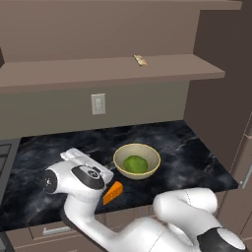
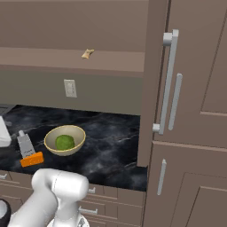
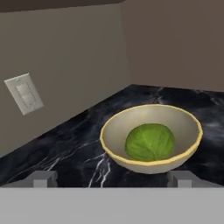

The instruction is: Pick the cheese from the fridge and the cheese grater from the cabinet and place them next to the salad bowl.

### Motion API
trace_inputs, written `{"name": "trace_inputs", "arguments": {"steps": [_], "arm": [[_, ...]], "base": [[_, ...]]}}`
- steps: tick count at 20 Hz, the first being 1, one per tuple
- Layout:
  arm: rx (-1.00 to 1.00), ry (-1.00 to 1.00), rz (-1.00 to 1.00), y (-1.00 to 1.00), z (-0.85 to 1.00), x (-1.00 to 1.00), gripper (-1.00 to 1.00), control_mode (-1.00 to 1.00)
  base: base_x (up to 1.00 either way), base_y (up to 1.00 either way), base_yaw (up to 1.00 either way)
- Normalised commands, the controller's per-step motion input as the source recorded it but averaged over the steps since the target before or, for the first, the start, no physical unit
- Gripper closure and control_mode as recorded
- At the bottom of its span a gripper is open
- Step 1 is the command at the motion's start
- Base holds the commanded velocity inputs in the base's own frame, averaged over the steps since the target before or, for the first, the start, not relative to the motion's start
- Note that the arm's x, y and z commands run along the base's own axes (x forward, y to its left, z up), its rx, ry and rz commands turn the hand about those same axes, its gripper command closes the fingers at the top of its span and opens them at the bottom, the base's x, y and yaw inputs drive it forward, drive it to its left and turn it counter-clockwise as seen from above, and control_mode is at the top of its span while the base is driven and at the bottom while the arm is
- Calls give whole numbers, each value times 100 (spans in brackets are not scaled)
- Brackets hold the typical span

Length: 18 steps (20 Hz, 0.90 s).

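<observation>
Looking along the hand view, the jaws stood wide apart with nothing between them, fingertips [image 3: 43,178] low over the dark marble desk [image 1: 187,147]. Cheese [image 1: 113,192] lay on the desk by the front edge, just beside the cheese grater [image 2: 25,144], which lay flat. Salad bowl [image 1: 137,161] sat right behind them, near but apart. Wall outlet [image 1: 98,104] further back; tan scrap [image 1: 141,60] on the cabinet [image 1: 88,74] shelf above.
</observation>
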Motion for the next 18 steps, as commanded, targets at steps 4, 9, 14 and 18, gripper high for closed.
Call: {"name": "trace_inputs", "arguments": {"steps": [4,9,14,18], "arm": [[3,0,-2,-7,68,-41,-100,-100],[9,0,-2,-25,68,-51,-100,-100],[11,3,-12,-83,49,-78,-100,-100],[5,0,-9,-84,38,-92,-100,-100]], "base": [[0,0,0],[0,0,0],[0,0,0],[0,0,0]]}}
